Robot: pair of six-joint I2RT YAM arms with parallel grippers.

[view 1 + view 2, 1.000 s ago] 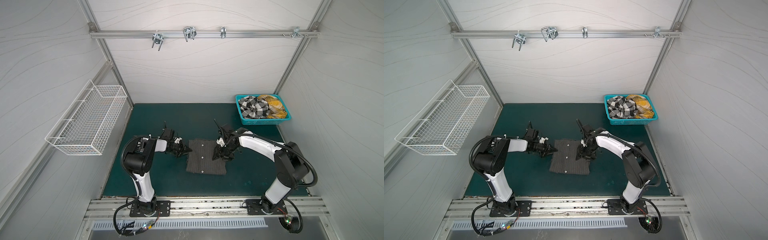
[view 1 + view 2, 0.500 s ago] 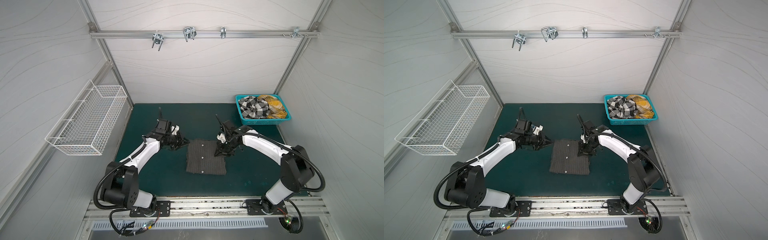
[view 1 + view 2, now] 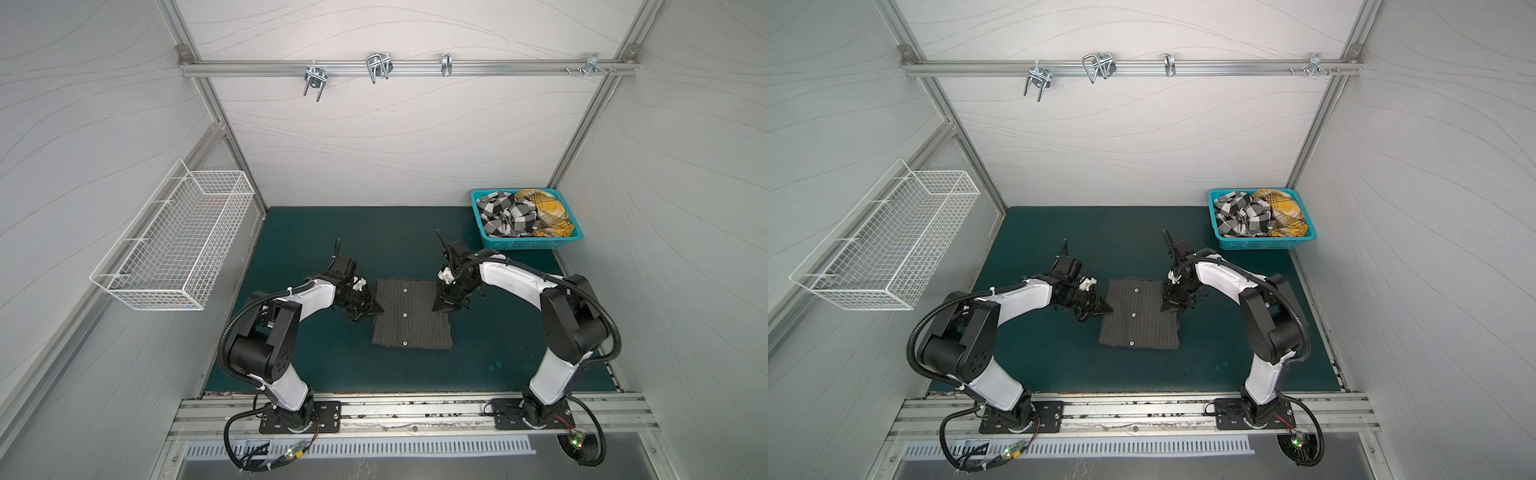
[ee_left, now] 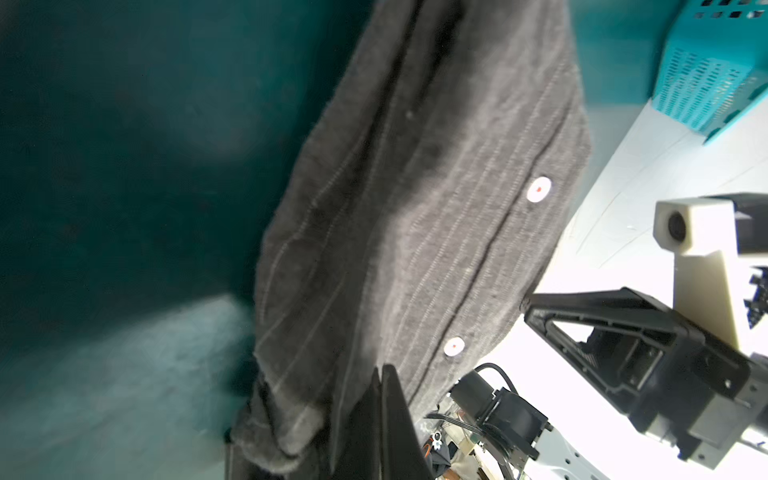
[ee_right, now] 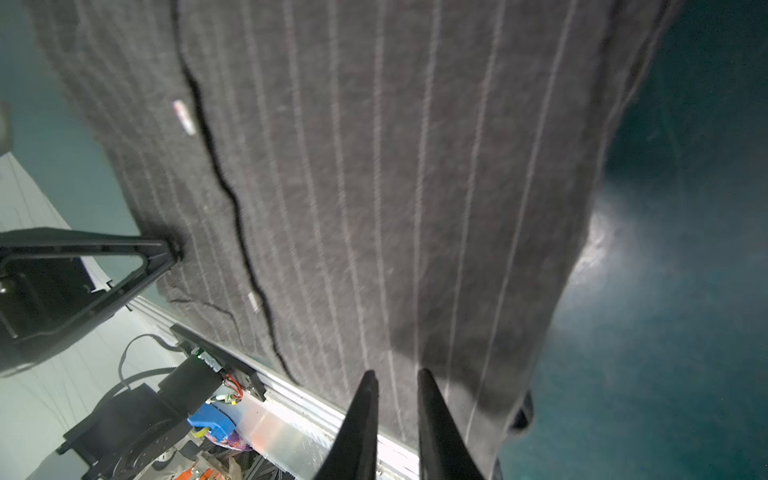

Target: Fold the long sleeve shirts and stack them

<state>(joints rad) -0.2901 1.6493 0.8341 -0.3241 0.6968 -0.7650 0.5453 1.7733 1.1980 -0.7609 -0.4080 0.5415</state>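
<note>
The green desk (image 3: 316, 357) carries a folded grey pinstriped shirt (image 3: 415, 320) at its middle. A white wire basket (image 3: 178, 245) hangs on the left wall. A teal basket (image 3: 524, 244) in the far right corner holds the crumpled checked shirt (image 3: 509, 216) and yellow plaid shirt (image 3: 548, 212). The left gripper (image 3: 376, 310) is closed on the grey shirt's left edge. The right gripper (image 3: 439, 307), jaws narrowly apart, meets its right edge; I cannot tell whether it grips.

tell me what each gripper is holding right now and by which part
The grey pinstriped shirt, by its two sides: left gripper shut on the left edge, right gripper apparently closed on cloth at the right side.
</note>
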